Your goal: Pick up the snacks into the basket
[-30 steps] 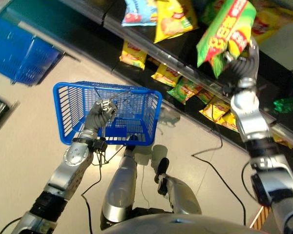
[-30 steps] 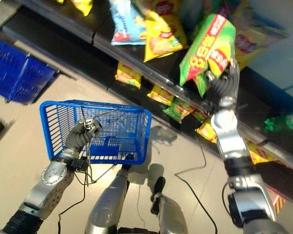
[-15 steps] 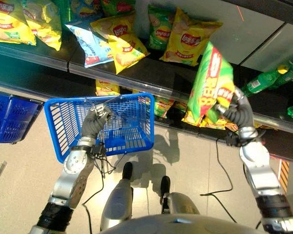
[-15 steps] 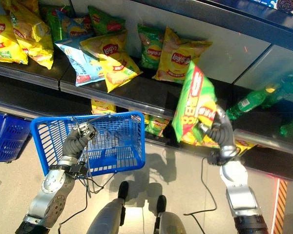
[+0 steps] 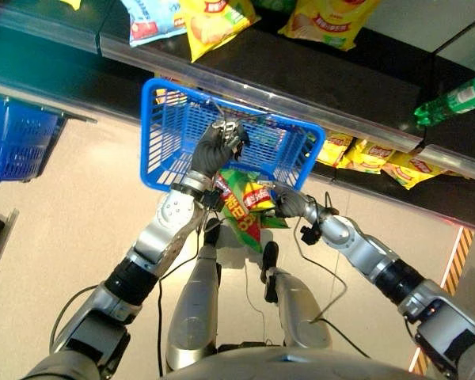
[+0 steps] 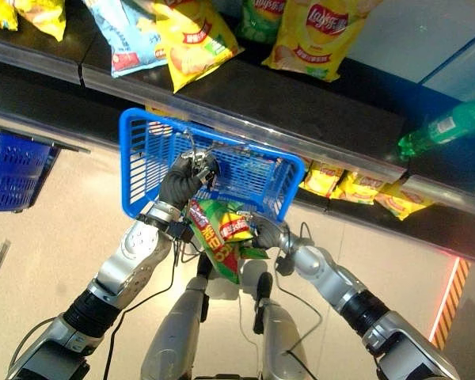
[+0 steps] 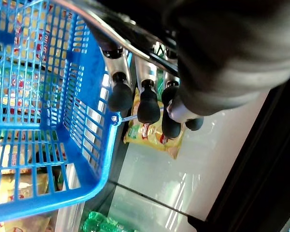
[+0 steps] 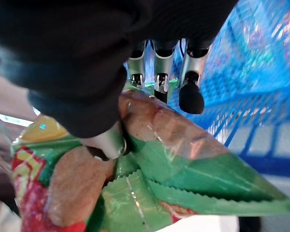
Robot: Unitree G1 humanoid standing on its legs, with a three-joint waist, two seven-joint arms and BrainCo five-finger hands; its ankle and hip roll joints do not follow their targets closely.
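1. Left eye view: left hand [image 5: 216,145] is clenched around the metal handle [image 5: 245,120] of the blue basket [image 5: 169,119] and holds the basket in the air in front of the shelf [image 5: 332,87]. The right hand [image 5: 289,203] grasps the green snack bag [image 5: 241,207], which hangs just below the near wall of the basket, at 6 o'clock from it, outside the basket.
2. Right eye view: yellow and blue bags [image 6: 191,36] lie on the shelf at 12 o'clock from the basket. A second blue basket [image 6: 12,168] stands at 9 o'clock, well apart.
3. Left wrist view: dark fingertips [image 7: 149,109] curl around the metal handle, beside the blue mesh wall.
4. Right wrist view: fingers [image 8: 157,72] and the thumb pinch the top of the green snack bag; the blue mesh is just behind it.
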